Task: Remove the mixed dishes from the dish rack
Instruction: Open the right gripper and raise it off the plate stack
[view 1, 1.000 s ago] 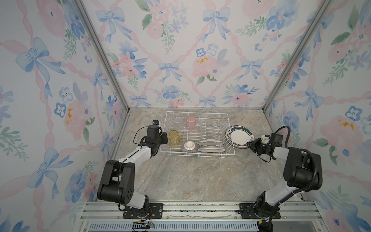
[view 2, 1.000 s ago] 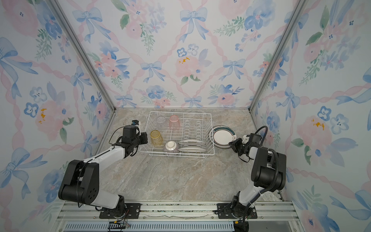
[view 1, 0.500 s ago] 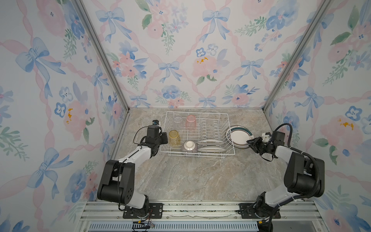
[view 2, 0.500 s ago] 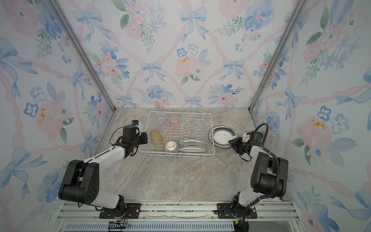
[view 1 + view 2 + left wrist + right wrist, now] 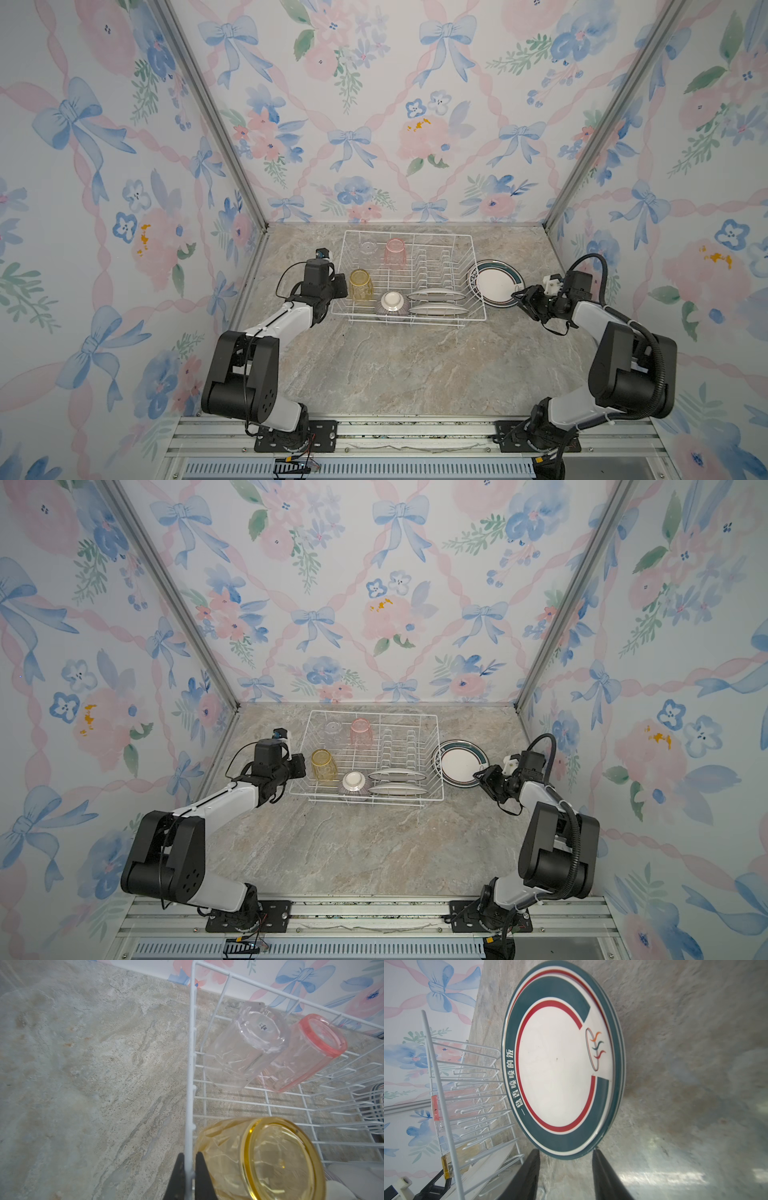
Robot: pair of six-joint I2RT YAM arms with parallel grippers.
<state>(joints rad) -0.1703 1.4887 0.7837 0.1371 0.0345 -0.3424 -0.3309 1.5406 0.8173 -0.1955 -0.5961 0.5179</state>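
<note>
Your left gripper (image 5: 188,1160) is clamped tight on the wire rim of the dish rack (image 5: 436,318). It grips at the end where the yellow tumbler (image 5: 360,284) stands upside down just inside the wall. Along the rack's far wall, the clear tumbler (image 5: 368,249) and the pink tumbler (image 5: 395,252) stand upside down, side by side. The striped bowl (image 5: 391,302) sits upside down by the rack's near wall. Beside it, two plates (image 5: 435,295) stand in the prong slots.

Outside the rack, just beside its other end, a stack of plates (image 5: 494,284) lies on the table (image 5: 395,374). Your right gripper (image 5: 565,1152) is at the stack's edge away from the rack with its jaws parted. Its fingertips (image 5: 532,1167) sit either side of that rim, gripping nothing. You cannot tell from here whether they touch it.
</note>
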